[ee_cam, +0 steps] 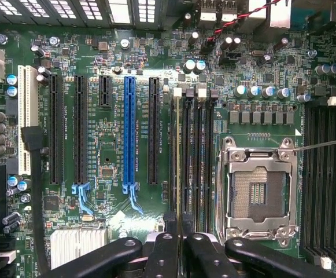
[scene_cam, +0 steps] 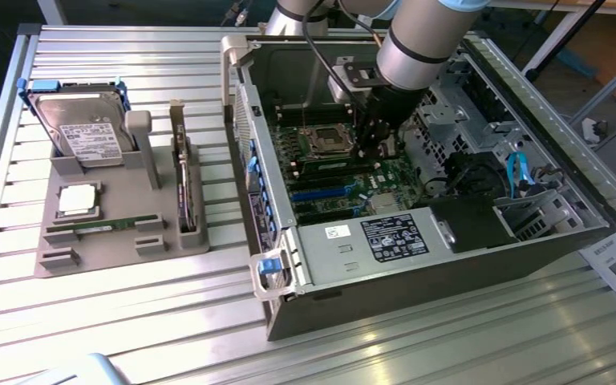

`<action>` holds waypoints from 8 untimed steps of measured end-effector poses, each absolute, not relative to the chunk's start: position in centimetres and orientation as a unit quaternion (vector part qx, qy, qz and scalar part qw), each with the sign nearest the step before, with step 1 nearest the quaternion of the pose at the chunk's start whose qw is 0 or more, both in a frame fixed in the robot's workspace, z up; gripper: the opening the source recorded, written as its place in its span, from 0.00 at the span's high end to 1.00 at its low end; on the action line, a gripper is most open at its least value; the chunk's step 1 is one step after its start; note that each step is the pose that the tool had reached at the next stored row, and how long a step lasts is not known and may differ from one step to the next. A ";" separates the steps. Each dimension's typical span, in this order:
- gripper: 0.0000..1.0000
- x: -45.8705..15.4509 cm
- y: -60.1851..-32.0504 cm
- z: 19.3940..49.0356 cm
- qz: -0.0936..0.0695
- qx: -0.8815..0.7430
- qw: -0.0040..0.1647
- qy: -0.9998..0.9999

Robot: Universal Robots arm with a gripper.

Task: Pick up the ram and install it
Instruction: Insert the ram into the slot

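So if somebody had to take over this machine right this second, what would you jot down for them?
The claw is shut on a ram stick. It hangs inside the open grey metal computer case, just above the long black memory slots beside the empty silver processor socket.
Another long thin green circuit-board ram stick lies flat in the grey plastic parts tray, outside the case at the exterior view's left.
Done: a ram stick is picked up and brought to the memory slots.
Left: only the install.
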State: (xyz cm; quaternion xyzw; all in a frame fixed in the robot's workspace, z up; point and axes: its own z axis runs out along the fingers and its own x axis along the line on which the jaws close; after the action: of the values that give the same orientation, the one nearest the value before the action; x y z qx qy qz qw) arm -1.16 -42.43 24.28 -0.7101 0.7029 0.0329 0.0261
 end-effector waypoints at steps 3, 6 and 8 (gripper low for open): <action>0.88 -1.2 -42.4 24.3 0.033 -0.708 0.026 0.705; 0.88 -1.3 -42.4 24.3 0.033 -0.704 0.026 0.709; 0.88 -1.3 -42.4 24.3 0.032 -0.701 0.026 0.711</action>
State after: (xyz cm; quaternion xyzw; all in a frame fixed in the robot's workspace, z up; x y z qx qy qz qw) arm -1.27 -42.43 24.27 -0.7015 0.7115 0.0324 0.0265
